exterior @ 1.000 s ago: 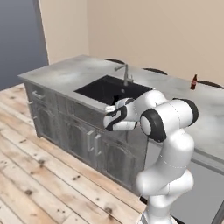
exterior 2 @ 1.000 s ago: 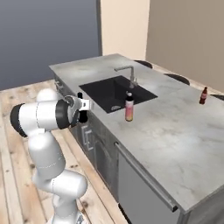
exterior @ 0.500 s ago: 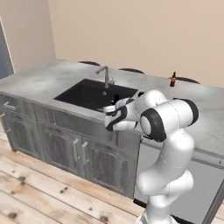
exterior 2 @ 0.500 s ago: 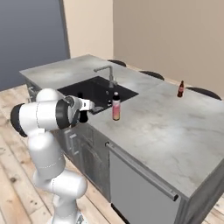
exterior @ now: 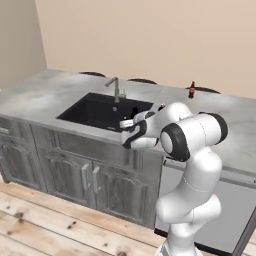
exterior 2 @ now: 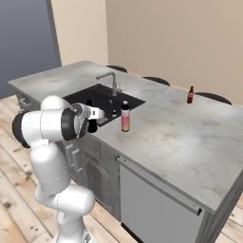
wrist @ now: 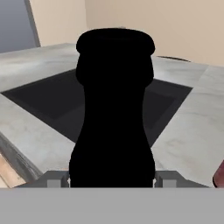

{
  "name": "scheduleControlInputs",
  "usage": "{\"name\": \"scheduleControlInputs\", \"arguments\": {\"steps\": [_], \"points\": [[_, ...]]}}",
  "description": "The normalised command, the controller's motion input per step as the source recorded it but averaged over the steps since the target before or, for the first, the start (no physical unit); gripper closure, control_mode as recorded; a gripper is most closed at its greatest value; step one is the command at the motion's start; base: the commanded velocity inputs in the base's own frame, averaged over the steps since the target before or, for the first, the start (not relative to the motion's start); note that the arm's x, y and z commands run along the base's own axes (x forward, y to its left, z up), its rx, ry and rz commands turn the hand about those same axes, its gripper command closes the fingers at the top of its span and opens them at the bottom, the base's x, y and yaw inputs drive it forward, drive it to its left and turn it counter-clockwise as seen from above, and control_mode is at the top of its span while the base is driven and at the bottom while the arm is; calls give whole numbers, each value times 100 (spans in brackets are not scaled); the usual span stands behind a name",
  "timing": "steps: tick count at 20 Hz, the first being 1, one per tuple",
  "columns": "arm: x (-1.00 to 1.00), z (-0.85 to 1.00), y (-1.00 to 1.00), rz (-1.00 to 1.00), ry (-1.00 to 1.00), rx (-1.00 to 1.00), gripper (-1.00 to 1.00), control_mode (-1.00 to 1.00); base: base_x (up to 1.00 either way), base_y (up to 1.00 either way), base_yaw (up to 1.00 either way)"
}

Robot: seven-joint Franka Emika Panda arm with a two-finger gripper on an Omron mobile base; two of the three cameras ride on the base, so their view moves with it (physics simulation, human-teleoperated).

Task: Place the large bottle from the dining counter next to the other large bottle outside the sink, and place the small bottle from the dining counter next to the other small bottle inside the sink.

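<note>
Dark bottle (wrist: 113,109) pinched in the claw (wrist: 113,178), apparently above the sink's (exterior 2: 102,97) front edge; pink-labelled bottle (exterior 2: 125,116) on table (exterior 2: 180,137).

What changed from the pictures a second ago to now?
The base turned to the right, so the whole view slid; the things themselves did not move. The gripper still holds the large bottle between its jaws, near the sink. The other large bottle still stands beside the sink, and the small bottle stays on the dining counter.
</note>
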Motion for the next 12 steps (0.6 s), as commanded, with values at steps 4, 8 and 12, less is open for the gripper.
{"name": "scheduleControlInputs", "arguments": {"steps": [4,8,12], "points": [[0,0,0,0,0,0,100,100,0,26,-14],[0,0,0,0,0,0,100,100,-2,21,-19],[0,0,0,0,0,0,100,100,0,30,-20]]}}
